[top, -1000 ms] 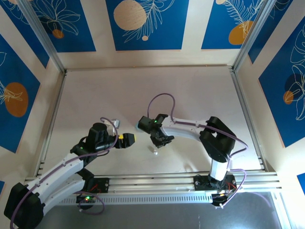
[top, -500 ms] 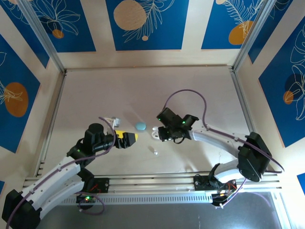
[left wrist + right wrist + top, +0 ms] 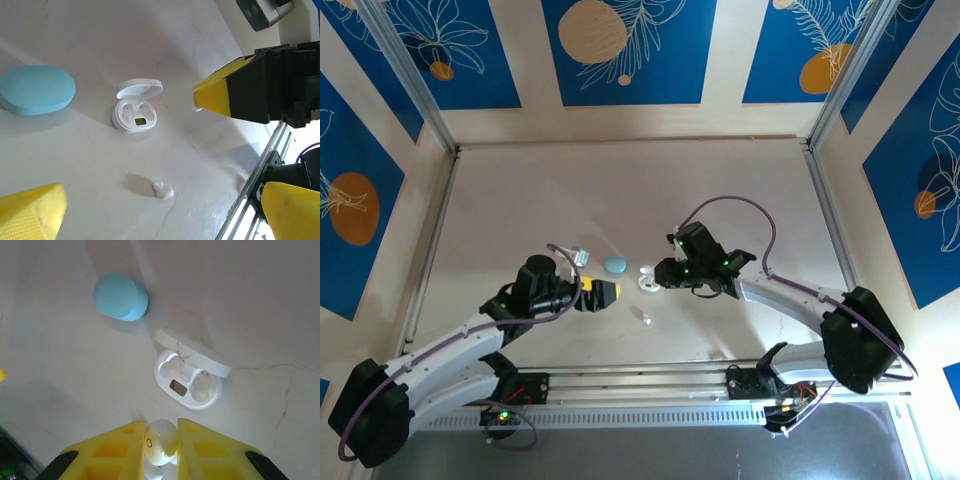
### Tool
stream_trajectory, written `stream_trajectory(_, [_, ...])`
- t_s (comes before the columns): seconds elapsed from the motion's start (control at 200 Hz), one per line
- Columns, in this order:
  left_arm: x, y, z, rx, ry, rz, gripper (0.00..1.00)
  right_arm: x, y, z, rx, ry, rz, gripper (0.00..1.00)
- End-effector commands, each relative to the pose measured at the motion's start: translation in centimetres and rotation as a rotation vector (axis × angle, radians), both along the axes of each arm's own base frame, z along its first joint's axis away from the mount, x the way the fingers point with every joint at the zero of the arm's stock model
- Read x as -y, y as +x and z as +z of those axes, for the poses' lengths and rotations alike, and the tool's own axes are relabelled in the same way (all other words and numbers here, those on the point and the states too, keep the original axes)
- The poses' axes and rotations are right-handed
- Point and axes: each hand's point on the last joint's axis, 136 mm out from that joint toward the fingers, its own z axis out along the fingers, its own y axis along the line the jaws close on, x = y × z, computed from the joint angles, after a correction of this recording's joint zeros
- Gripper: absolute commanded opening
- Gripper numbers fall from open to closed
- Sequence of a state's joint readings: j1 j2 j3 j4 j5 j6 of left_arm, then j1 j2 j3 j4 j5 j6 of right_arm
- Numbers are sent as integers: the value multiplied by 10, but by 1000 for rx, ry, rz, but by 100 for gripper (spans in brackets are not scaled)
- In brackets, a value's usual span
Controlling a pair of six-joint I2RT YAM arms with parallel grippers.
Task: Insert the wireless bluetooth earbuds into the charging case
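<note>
Slippage threatens: right jaws pinch a glossy bud (image 3: 160, 442) near the case (image 3: 186, 377). Left jaws gape empty.

Pale beige tabletop (image 3: 570, 190), matte, faintly veined with hairline cracks, softly lit from above. Boxed in at far, left and right by cream wall panels (image 3: 625, 50) printed with deep blue rectangles, white leaf outlines and orange and tan discs. Slanting aluminium posts (image 3: 412, 78) at both far corners. Ribbed metal rail (image 3: 640, 382) along the near edge, then a dark grey strip (image 3: 670, 455) nearest of all.
</note>
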State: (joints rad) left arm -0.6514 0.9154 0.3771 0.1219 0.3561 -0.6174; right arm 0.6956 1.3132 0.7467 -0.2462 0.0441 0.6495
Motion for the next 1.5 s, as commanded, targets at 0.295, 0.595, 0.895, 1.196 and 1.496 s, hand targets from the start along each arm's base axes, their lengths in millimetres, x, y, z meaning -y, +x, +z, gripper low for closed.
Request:
stream_trajectory(0.295, [10,8,4,46,-19,-16,100,-2,4,-20,11,-8,-3,20])
stream_trajectory(0.595, [9,6,5,49,-22,-12,100,-5,5,-28,24,-39,-2,20])
stream_trajectory(0.895, [10,2,-1,33,-17,-30,100,-8,7,-36,30,-79,-5,20])
stream_trajectory(1.196, [11,1,0,35,-16,-35,100,-10,12,-38,39,-88,-9,20])
stream_trajectory(1.496, [11,0,0,37,-13,-41,100,-15,15,-38,41,-82,-1,20])
